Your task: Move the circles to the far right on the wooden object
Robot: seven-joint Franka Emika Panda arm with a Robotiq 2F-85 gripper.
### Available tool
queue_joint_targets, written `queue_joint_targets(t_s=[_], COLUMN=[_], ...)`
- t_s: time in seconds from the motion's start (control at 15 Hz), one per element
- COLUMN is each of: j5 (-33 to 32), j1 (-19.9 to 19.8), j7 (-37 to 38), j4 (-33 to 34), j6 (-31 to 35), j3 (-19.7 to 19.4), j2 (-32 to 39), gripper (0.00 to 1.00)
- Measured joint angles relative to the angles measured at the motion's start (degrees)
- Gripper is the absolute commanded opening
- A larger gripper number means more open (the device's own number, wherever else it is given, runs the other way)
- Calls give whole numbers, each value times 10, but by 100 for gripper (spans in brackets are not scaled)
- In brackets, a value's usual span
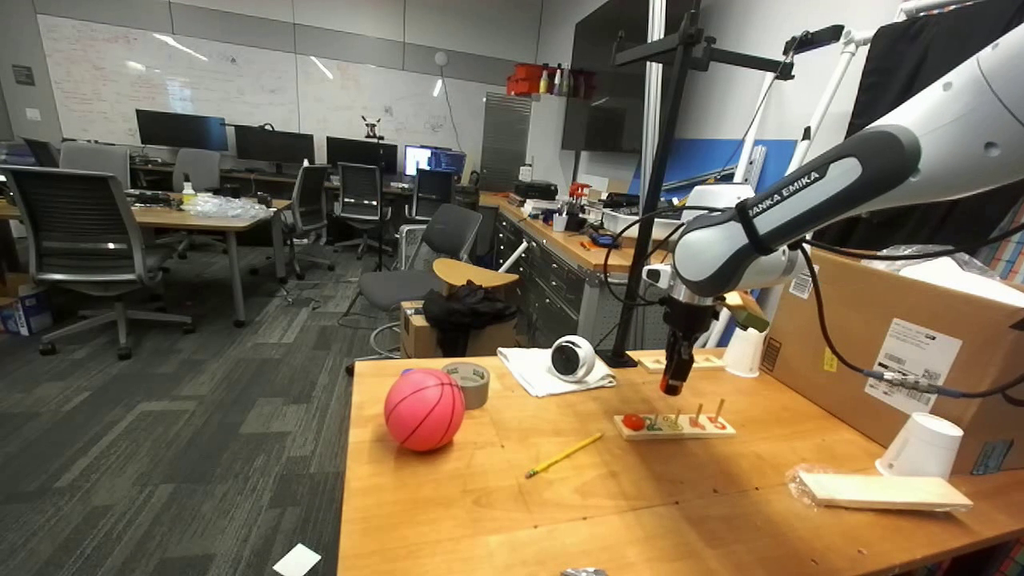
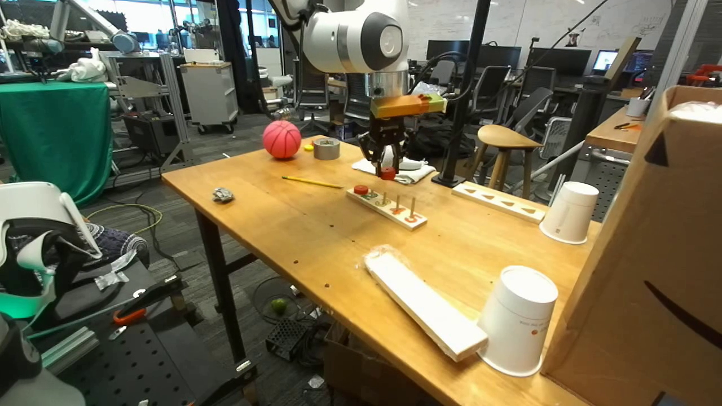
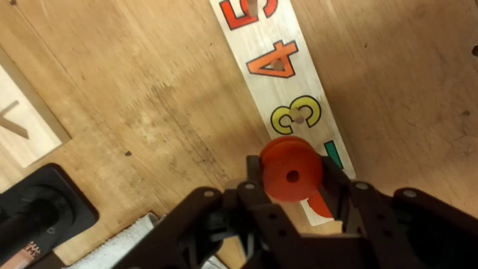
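Red circle [image 3: 291, 190] hangs gripped in the tool [image 3: 292, 170] nr. the wooden board [image 3: 289, 86], so next move prob. follows the board's long axis, away from the other circle [image 2: 360, 190], twd. the 5 peg [image 2: 413, 206].

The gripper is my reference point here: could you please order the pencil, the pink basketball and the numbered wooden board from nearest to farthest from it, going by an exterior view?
In an exterior view, from the gripper:
1. The numbered wooden board, just below it.
2. The pencil, to the picture's lower left.
3. The pink basketball, farther left.
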Motion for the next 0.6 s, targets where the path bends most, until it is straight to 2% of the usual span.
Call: queue_joint_targets(t_s=[0.6], j5=[-12], j1=[-11], j7=[80], j4=[-3], j6=[-30], j3=[-46], j2=[-30], gripper=[21])
